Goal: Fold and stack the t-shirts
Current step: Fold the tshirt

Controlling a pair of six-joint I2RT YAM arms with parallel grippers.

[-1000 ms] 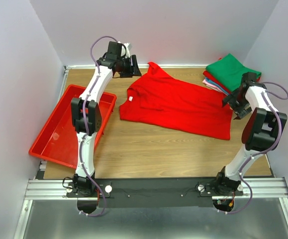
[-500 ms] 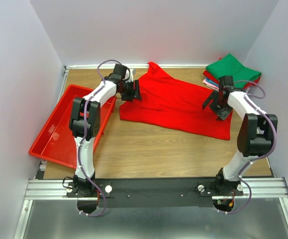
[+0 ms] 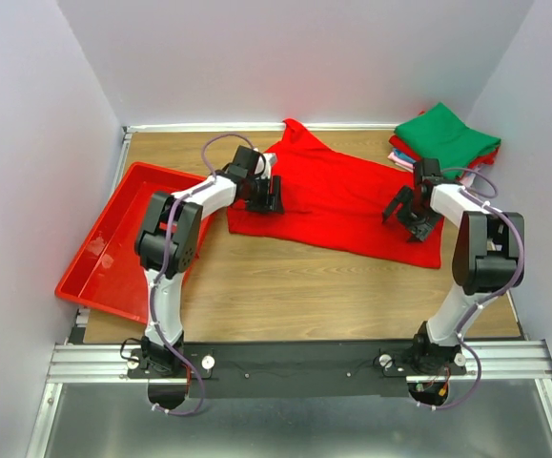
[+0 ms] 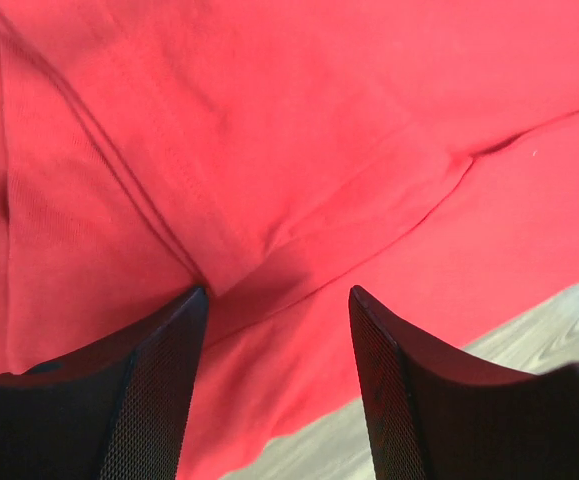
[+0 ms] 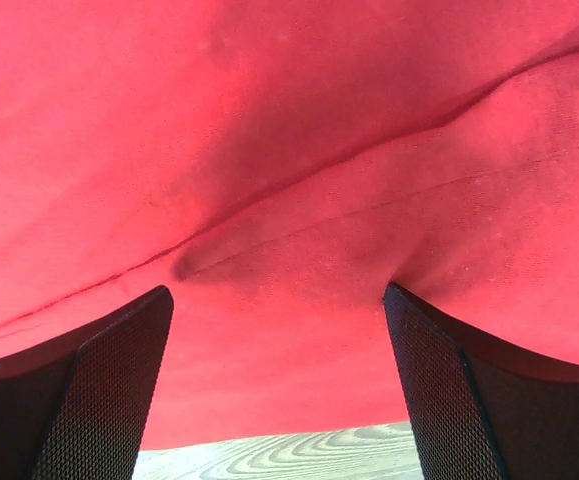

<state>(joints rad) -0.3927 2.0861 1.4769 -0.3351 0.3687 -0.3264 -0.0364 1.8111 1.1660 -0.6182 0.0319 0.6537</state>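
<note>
Bright red cloth t-shirt point(image 3: 342, 205) lies spread on wooden desk point(image 3: 295, 277), centre-back. L hand point(image 3: 271, 198) down on its left edge, fingers point(image 4: 159, 380) apart w/ a cloth ridge btwn, not pinched. R hand point(image 3: 404, 219) on its right part, jaws wide apart. Folded shirt stack point(image 3: 447, 138), green on top, far-right corner. Red plastic tray point(image 3: 104, 253) at left.

Tray point(image 3: 99, 262) left; spread t-shirt point(image 3: 342, 205) centre; folded stack point(image 3: 447, 138) far right.

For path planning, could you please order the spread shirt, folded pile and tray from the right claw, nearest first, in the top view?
1. Spread shirt, directly under the right claw.
2. Folded pile, back right corner.
3. Tray, far left.
</note>
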